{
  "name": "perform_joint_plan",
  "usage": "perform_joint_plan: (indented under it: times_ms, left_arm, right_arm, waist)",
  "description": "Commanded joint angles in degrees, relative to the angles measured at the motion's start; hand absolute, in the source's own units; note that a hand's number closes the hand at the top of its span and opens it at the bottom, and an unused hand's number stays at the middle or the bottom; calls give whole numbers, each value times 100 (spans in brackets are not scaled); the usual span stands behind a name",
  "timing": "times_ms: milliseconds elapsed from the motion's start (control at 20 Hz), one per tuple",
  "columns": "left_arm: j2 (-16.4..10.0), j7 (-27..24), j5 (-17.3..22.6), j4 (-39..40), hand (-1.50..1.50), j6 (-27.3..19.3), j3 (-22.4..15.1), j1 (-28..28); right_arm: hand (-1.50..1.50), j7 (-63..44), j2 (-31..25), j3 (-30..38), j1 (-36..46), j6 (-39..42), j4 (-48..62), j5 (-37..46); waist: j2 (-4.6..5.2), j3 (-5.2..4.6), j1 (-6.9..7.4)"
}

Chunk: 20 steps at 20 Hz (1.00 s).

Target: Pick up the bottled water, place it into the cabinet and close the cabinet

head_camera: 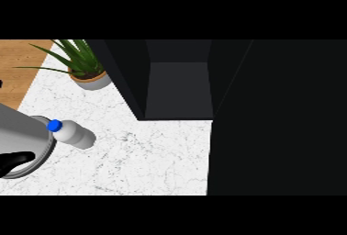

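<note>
nearest to us, at the view's left edge, a grey pot-like object fills the lower left corner, and a black curved part of the left hand (pixel 15 161) shows against it; so little of the hand is in view that we cannot tell whether it is open or closed, and it holds nothing that we can see. just above the hand and to its right is the bottled water (pixel 76 134), a clear bottle with a blue cap (pixel 54 125), on the white marbled counter (pixel 149 160); its cap end meets the grey object's rim in this view, and we cannot tell whether the bottle stands or lies. farther from the hand, beyond the bottle, a potted plant (pixel 90 75) with long green leaves stands near the counter's far left corner, beside a strip of wood-coloured surface (pixel 20 59). well apart from the hand, off to its right, the dark cabinet (pixel 180 89) stands with its compartment open to us, and a broad black panel (pixel 278 119) covers the view's right side.
</note>
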<state>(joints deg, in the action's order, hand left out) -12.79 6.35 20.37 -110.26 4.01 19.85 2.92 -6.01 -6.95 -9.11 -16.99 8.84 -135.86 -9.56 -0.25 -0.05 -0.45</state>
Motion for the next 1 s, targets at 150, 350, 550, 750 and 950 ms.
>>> perform_joint_plan:
  times_ms: [150,350,550,750,950]
  left_arm:
    - [-237,546,299,-155,-150,-87,425,-220]
    - [-155,716,-73,-571,-150,-16,237,-744]
    - [-105,289,-130,205,-150,229,374,-870]
    - [-20,48,-239,855,-150,228,328,-651]
    - [-69,-196,-246,1325,-150,510,383,-802]
  right_arm:
    - [-150,218,-214,-231,-1674,626,-1167,-323]
    - [-150,352,-138,-101,-1481,576,-824,-367]
    - [-150,346,-142,-596,-2024,560,-1318,96]
    - [-150,608,-119,-909,-2388,614,-1460,272]
    - [-150,621,-393,-489,-2619,681,-1811,-83]
  waist:
    - [-4,8,-50]
    - [10,7,15]
    - [6,1,-35]
    - [9,-3,-82]
    - [11,-2,-66]
